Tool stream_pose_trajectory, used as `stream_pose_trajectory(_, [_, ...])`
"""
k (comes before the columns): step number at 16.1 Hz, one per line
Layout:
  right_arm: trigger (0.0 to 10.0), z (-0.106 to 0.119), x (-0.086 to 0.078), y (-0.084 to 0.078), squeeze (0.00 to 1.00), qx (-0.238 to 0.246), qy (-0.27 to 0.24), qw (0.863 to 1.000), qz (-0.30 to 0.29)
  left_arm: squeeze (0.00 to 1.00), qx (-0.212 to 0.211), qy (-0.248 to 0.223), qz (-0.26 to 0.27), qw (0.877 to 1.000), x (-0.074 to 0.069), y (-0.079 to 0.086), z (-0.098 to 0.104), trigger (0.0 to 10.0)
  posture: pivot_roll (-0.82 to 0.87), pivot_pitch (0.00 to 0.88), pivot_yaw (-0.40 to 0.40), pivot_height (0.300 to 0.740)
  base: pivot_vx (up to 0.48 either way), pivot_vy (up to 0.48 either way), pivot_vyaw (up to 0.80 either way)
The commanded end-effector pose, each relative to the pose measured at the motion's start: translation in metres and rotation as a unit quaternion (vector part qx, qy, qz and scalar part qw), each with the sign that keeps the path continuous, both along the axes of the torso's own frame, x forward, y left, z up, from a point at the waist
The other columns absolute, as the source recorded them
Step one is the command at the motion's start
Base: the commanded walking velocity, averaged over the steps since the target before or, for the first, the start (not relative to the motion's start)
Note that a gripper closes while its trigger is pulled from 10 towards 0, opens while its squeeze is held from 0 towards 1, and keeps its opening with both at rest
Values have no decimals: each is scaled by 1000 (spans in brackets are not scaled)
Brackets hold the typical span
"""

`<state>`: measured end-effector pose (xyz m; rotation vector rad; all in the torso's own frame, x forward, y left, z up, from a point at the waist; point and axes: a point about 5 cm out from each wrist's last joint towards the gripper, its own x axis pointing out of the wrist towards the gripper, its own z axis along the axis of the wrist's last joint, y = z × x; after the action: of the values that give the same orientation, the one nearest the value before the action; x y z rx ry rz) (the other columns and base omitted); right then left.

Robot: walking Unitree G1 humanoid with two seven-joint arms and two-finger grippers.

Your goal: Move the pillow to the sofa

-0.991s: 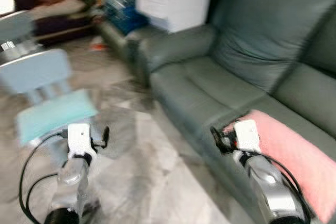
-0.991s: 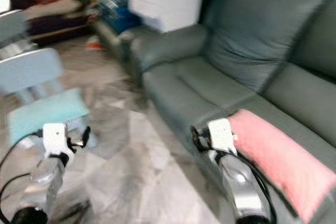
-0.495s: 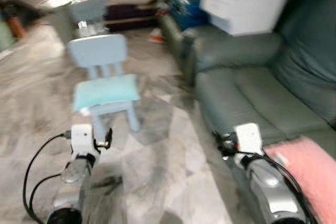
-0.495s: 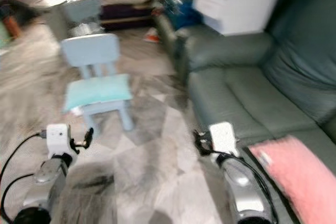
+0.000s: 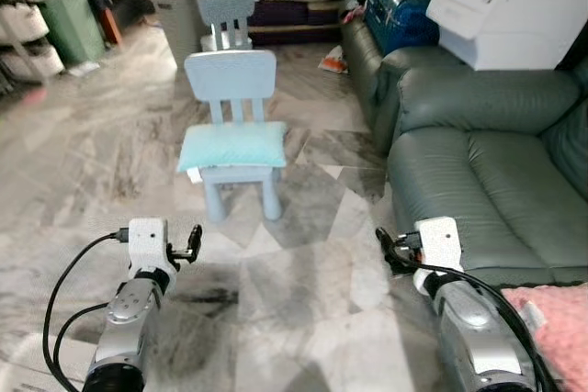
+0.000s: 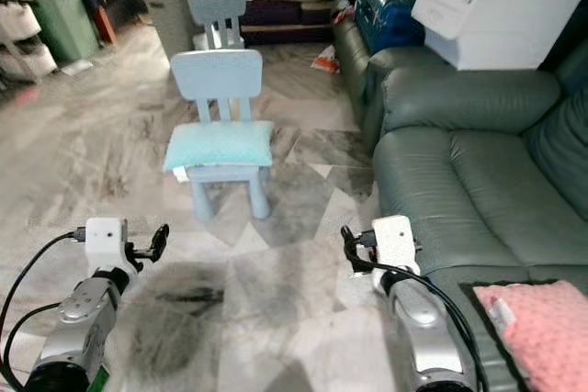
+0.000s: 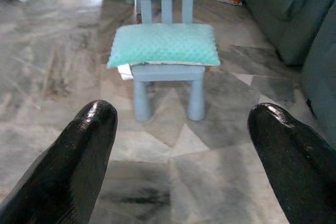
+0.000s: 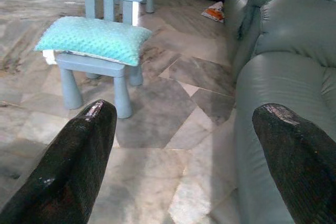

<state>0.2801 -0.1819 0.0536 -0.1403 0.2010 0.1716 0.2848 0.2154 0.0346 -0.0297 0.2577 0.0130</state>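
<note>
Presently catalogued: one mint-green pillow [image 5: 233, 145], lying flat on the seat of a small pale-blue child's chair [image 5: 231, 74], its long axis running side to side across the seat, parallel to the chair back. Chair stands on a grey marble-patterned floor [image 5: 92, 153], well ahead of the robot and somewhat toward its left. Left hand [image 5: 194, 243], black fingers spread wide, grasping nothing, held low and forward; in its wrist view the pillow [image 7: 164, 44] sits squarely between the two fingertips [image 7: 92, 129], straight along the hand's line. Right hand [image 5: 384, 247], likewise spread and empty, held beside the front edge of the grey-green leather sofa [image 5: 487, 172]; in its wrist view the pillow [image 8: 90, 38] lies off to one side, the sofa cushion to the other. Judgement: left hand is the nearer and better aligned to the pillow; both are still well apart from it, so an approach on foot comes first. Destination sofa lies to the robot's right, seat bare save a pink pillow at the near end. Also present: a second blue chair [image 5: 227, 8] behind the first, a white box [image 5: 510, 8] on the sofa arm, and a grey bin [image 5: 176, 6] at the back.
</note>
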Motion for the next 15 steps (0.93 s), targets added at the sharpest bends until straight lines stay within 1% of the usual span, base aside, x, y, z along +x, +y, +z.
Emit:
stream_pose_trajectory(1, [10000,5,3,7,0,1,-8,1000,13,0,-9,-9,10,1000,2,7,5,10000,-129,0,26,740,0,0,0])
stream_pose_trajectory(2, [10000,5,3,6,0,0,-9,1000,13,0,-29,-5,22,999,2,10,5,10000,-130,0,25,740,0,0,0])
stream_pose_trajectory(4, [10000,6,3,6,0,1,-9,1000,13,0,-31,-6,16,999,1,11,5,10000,-131,0,25,740,122,0,0])
stream_pose_trajectory(5, [10000,9,4,5,0,1,-20,1000,6,0,-30,-7,14,999,1,11,5,10000,-129,0,24,740,289,244,0])
stream_pose_trajectory(6, [10000,9,4,5,0,1,-20,1000,5,0,-30,-7,13,999,1,11,5,10000,-132,0,26,740,322,0,0])
stream_pose_trajectory(15, [10000,10,4,6,0,0,-21,1000,5,0,-37,-6,8,999,1,9,5,10000,-131,0,25,740,378,241,0])
